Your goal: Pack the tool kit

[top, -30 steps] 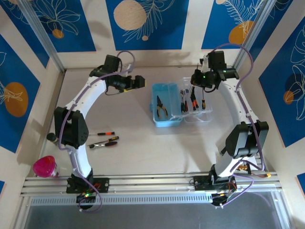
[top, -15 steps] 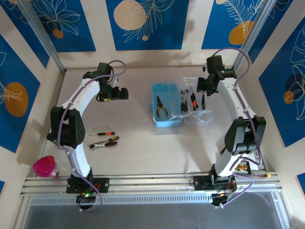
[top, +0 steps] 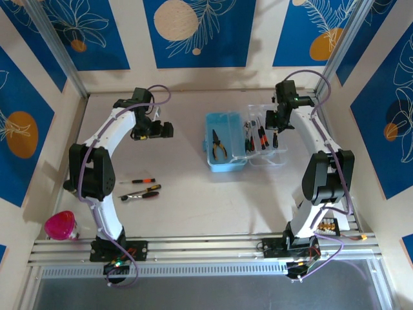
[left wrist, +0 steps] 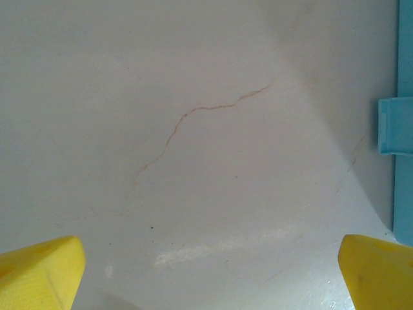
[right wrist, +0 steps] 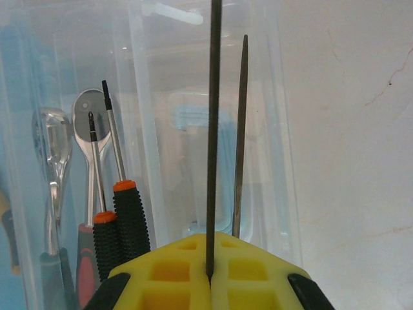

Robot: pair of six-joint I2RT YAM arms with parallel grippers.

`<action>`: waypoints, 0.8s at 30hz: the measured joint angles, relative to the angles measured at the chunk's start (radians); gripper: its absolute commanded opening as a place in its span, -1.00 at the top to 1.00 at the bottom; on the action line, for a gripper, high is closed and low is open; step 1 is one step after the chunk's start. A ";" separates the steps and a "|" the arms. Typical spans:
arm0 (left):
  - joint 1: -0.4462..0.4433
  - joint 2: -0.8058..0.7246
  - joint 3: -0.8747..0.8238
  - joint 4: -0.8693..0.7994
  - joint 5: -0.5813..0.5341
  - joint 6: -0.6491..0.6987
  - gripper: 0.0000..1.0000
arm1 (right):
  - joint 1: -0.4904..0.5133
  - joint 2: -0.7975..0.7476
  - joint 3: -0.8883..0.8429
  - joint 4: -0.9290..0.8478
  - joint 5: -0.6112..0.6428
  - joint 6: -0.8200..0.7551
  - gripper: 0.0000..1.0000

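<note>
1. Case [top: 226,165]: light-blue tray lying open on tabletop [top: 193,213]. Clear lid [top: 268,158] is folded flat, touching case's right side.
2. Inside case: one pr of pliers [top: 219,143], yellow-and-black grips, roughly mid-tray.
3. In lid, just right of case: row of screwdrivers [top: 262,137]. Right wrist view shows two w/ black grips + orange collars [right wrist: 122,223] side by side. A chrome wrench head [right wrist: 87,110] lies on their case side.
4. Right jaws: over the lid, right of case. Pressed together, pinching a thin dark shaft [right wrist: 212,129] that sticks straight out from btw the yellow pads [right wrist: 271,258].
5. Second thin pointed rod [right wrist: 239,129] sits just beside that shaft, on the side away from case. Can't tell if it's gripped too.
6. Left jaws: well left of case, over bare tabletop. Spread wide, nothing btw them, w/ the yellow tips [left wrist: 39,271] far apart. Case's blue edge [left wrist: 395,126] shows beside the rt-hand tip.
7. Loose on tabletop, left of case and nearer the arm bases than it: red-tipped screwdriver [top: 143,181], an orange-ended tool [top: 153,188] and a longer tool [top: 135,194]. All three are close together, exact type unclear.
8. Pink cup [top: 61,226]: far left of case, by the near edge of tabletop.
</note>
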 measured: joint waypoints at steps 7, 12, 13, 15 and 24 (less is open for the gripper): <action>0.000 0.000 -0.002 0.001 0.000 0.000 -0.99 | 0.000 0.021 -0.022 0.031 -0.007 0.000 1.00; 0.000 0.000 -0.002 0.002 0.000 0.000 -0.99 | 0.000 0.024 -0.044 0.055 0.002 -0.005 1.00; 0.000 0.000 -0.002 0.003 0.001 0.000 -0.99 | 0.000 0.025 -0.048 0.058 0.005 -0.006 1.00; 0.000 0.000 -0.002 0.004 0.002 0.000 -0.99 | 0.000 0.026 -0.048 0.063 0.011 -0.012 1.00; 0.000 0.000 -0.002 0.019 0.017 0.000 -0.99 | 0.001 0.033 -0.040 0.068 0.064 -0.047 1.00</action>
